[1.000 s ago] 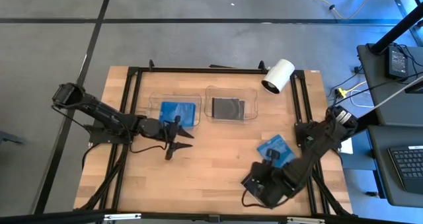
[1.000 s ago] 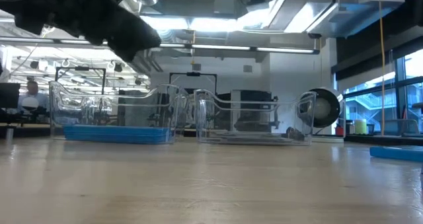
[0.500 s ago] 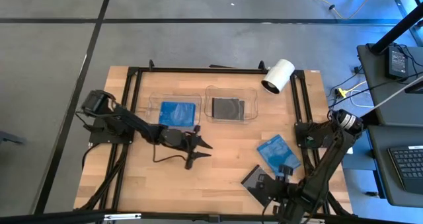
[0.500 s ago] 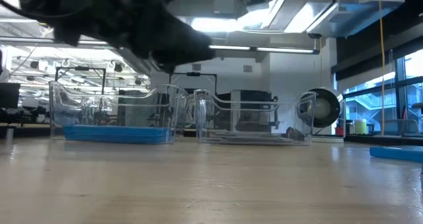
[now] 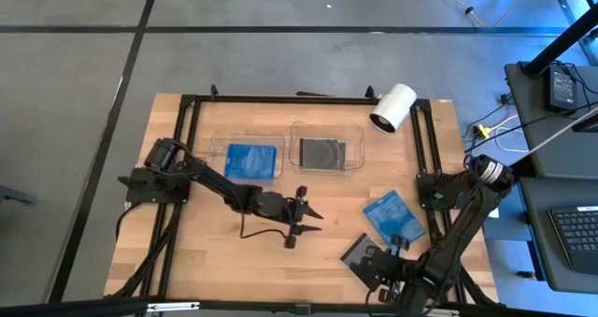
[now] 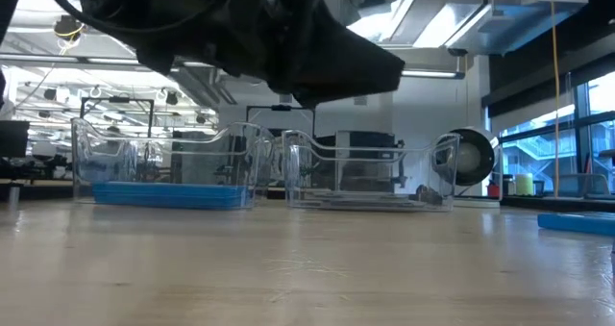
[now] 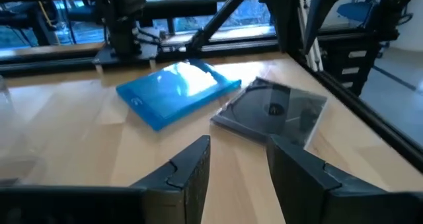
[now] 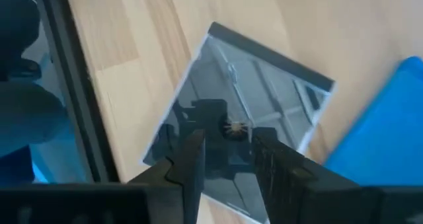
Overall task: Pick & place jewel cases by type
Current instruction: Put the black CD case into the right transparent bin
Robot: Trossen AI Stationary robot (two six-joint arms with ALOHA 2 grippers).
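Now the left tool (image 5: 301,222) hangs over bare wood mid-counter (image 5: 215,252), its fingers apart and holding nothing, with open boards all around it. A second ago it was beside the tray holding a blue jewel case (image 5: 251,160); it has since swung toward the loose blue case (image 5: 393,215) and the dark case (image 5: 366,256) near the counter's right front edge. Meanwhile the right tool (image 8: 228,159) has shifted to just over the dark case, fingers slightly apart, gripping nothing. Another dark case (image 5: 322,153) lies in the neighbouring tray.
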